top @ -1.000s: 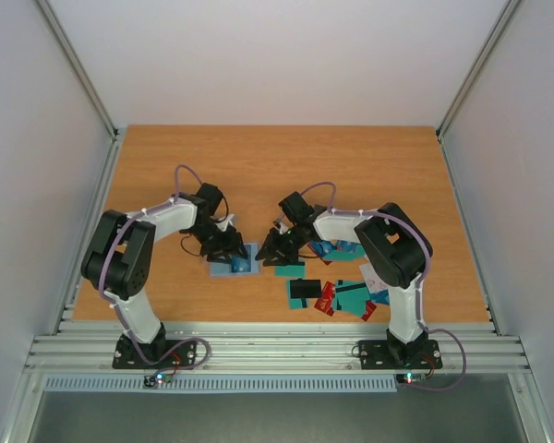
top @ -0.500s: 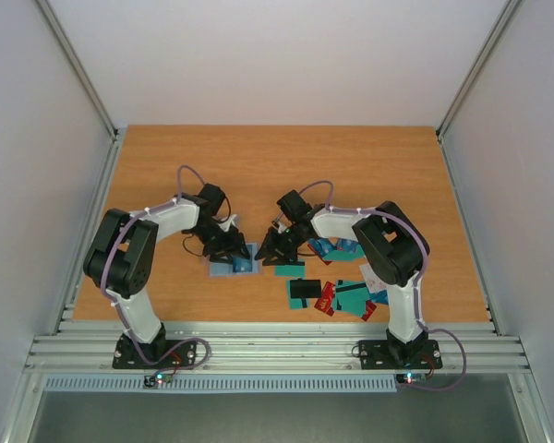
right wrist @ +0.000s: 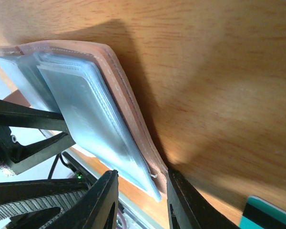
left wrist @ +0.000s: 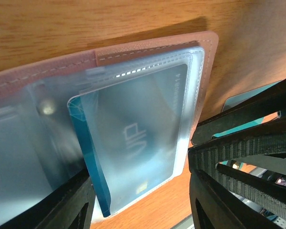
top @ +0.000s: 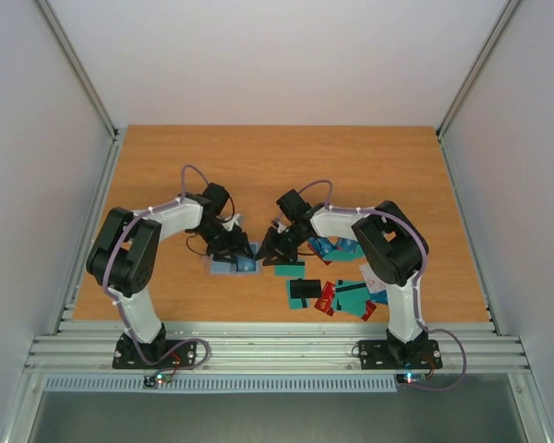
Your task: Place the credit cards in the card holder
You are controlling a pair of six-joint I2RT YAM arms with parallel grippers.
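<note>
The card holder lies open on the table between my two grippers. Its tan cover frames clear sleeves, and a teal credit card marked VIP sits most of the way inside one sleeve. My left gripper spans that card and sleeve across their width, with a finger against each long edge. My right gripper is open at the holder's right end. One of its fingers rests against the lifted cover, while a gap separates the other from the sleeves. In the top view, the left gripper and right gripper face each other.
Several loose credit cards lie scattered in front of the right arm, mostly teal with black stripes and some red. One teal card lies just under the right gripper. The table's near edge and metal rail run in front of the holder.
The left arm has shifted slightly to the right, toward the holder. Its jaws have narrowed a touch on the card. The right arm has stayed in place.
</note>
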